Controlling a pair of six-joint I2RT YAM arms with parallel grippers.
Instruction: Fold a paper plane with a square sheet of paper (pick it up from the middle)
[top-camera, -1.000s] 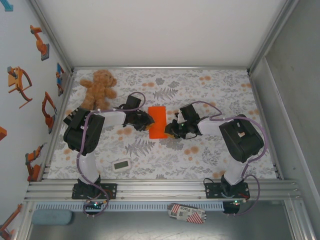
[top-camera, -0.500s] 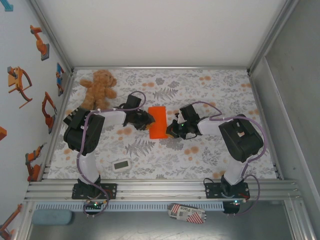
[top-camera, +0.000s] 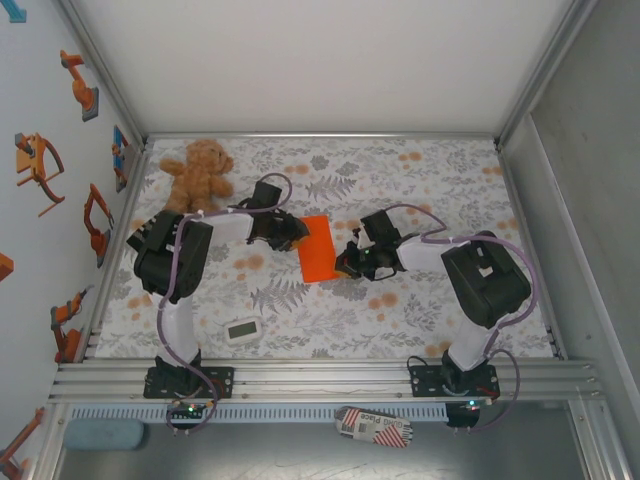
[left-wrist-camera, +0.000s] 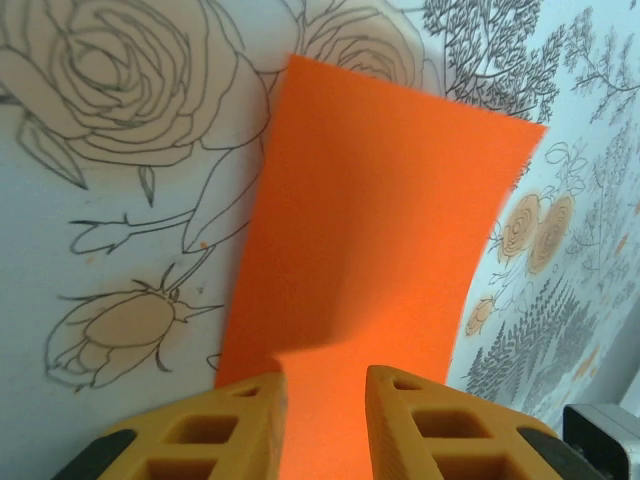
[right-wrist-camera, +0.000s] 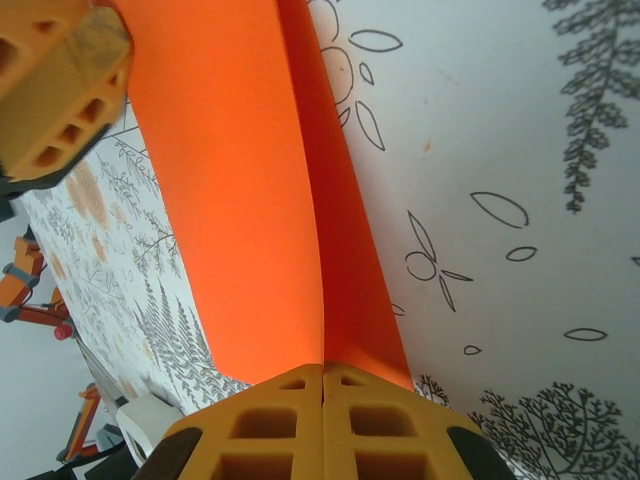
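The left arm (top-camera: 166, 256) and right arm (top-camera: 486, 284) share white tubular links, bulky black joint housings and black base plates, and a looping lilac cable (top-camera: 408, 207) runs along each. The left gripper (left-wrist-camera: 325, 395) and right gripper (right-wrist-camera: 322, 372) carry yellow-orange plastic fingers (left-wrist-camera: 190, 440) moulded with square hollow cells.
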